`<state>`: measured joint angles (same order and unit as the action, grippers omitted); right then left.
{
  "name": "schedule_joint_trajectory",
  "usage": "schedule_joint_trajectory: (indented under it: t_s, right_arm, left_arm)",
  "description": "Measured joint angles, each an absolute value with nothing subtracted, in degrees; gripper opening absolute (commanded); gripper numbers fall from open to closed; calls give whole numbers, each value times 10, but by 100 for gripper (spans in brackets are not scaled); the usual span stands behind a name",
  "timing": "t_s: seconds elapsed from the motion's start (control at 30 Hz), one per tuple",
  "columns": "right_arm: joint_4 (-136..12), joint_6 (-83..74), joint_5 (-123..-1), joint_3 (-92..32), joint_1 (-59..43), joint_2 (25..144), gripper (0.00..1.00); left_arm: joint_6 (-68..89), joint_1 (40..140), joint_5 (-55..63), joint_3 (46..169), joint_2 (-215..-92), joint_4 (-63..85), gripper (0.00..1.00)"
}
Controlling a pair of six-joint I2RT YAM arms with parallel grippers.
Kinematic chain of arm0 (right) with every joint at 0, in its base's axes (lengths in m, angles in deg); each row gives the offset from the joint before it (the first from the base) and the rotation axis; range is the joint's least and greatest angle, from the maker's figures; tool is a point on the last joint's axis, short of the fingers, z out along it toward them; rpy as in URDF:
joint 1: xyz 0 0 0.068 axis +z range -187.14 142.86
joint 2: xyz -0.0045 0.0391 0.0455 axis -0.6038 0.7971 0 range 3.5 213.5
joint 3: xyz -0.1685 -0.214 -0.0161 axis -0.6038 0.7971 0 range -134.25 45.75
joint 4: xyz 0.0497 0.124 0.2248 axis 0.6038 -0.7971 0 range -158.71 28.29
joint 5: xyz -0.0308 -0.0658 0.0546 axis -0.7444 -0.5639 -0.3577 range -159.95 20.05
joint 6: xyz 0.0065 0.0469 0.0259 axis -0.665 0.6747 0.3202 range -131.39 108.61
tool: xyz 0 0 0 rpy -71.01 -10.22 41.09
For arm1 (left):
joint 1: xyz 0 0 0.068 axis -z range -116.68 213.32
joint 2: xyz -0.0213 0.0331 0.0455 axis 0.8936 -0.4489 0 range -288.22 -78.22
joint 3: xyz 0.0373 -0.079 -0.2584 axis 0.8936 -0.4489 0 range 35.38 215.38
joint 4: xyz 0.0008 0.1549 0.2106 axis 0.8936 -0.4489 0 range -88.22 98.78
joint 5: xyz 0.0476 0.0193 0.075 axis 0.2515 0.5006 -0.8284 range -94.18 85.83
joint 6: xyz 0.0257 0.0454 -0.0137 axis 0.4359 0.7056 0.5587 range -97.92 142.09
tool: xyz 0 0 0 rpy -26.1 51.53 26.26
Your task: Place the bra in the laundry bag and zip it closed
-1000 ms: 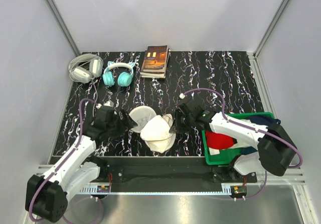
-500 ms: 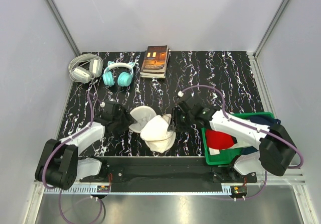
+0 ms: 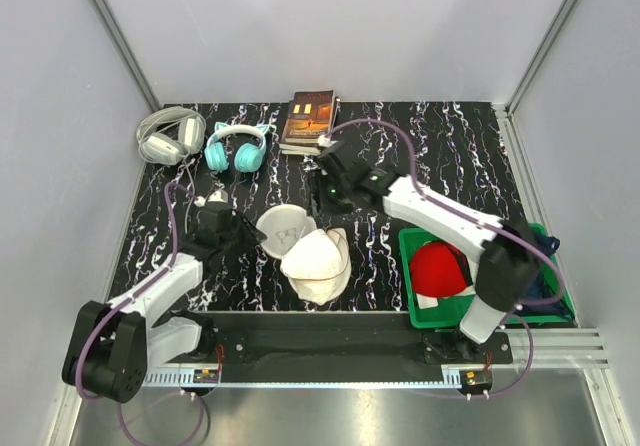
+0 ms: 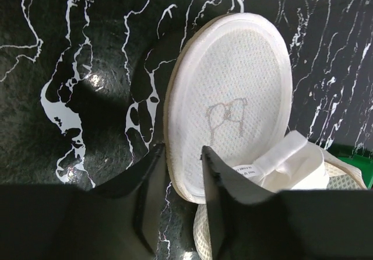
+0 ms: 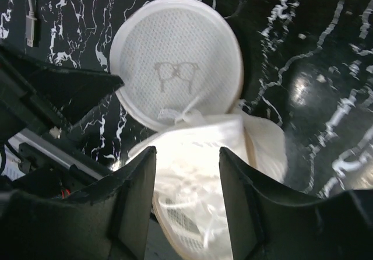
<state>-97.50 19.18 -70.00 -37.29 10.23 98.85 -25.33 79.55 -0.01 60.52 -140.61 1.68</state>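
The laundry bag lies open in the middle of the table. Its lid half point(image 3: 283, 228) with the small drawing point(image 4: 227, 111) is tilted up, and the lower mesh half point(image 3: 318, 284) lies beside it. The white bra point(image 3: 315, 254) sits bunched in the lower half, also seen as the bra point(image 5: 198, 149) and the bra point(image 4: 285, 158). My left gripper point(image 3: 250, 234) has the lid's near rim between its fingers point(image 4: 224, 184) and is closing on it. My right gripper point(image 3: 325, 198) hangs open above the bag's far side, and the right gripper point(image 5: 186, 181) holds nothing.
A green bin point(image 3: 412, 266) at the near right holds a red cloth point(image 3: 440, 266) and a dark blue cloth point(image 3: 545, 278). White-grey headphones point(image 3: 170, 134), teal headphones point(image 3: 236, 149) and a book point(image 3: 310, 119) lie along the far edge.
My right gripper opened, let go of the bra and rose toward the far side. My left gripper slid in to the lid's rim and began closing on it.
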Motion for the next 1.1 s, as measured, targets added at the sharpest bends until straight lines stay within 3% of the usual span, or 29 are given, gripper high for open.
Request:
schedule_joint_trajectory:
  t_s: [0.23, 0.6, 0.8, 0.83, 0.87, 0.9, 0.93, 1.1]
  right_arm:
    - [-915, 192, -637, -401, 120, 1122, 43]
    - [-845, 183, -607, -400, 163, 1152, 43]
    - [-819, 166, -608, -366, 169, 1164, 43]
    - [-814, 164, -608, -355, 169, 1164, 43]
    - [-811, 164, -608, -346, 169, 1164, 43]
    - [-810, 163, -609, -338, 169, 1164, 43]
    - [-810, 162, -609, -331, 169, 1164, 43]
    - [-805, 159, -609, -328, 169, 1164, 43]
  left_arm:
    - [-240, 796, -1, 607, -1384, 0, 26]
    - [-236, 796, 1, 615, -1335, -22, 16]
    - [-229, 796, 3, 626, -1314, -33, 5]
    - [-228, 796, 3, 627, -1309, -33, 14]
    - [-227, 796, 3, 627, -1304, -34, 30]
    - [-226, 796, 3, 627, -1303, -34, 48]
    - [-227, 796, 3, 628, -1304, -37, 74]
    - [-237, 795, 3, 628, -1323, -54, 78]
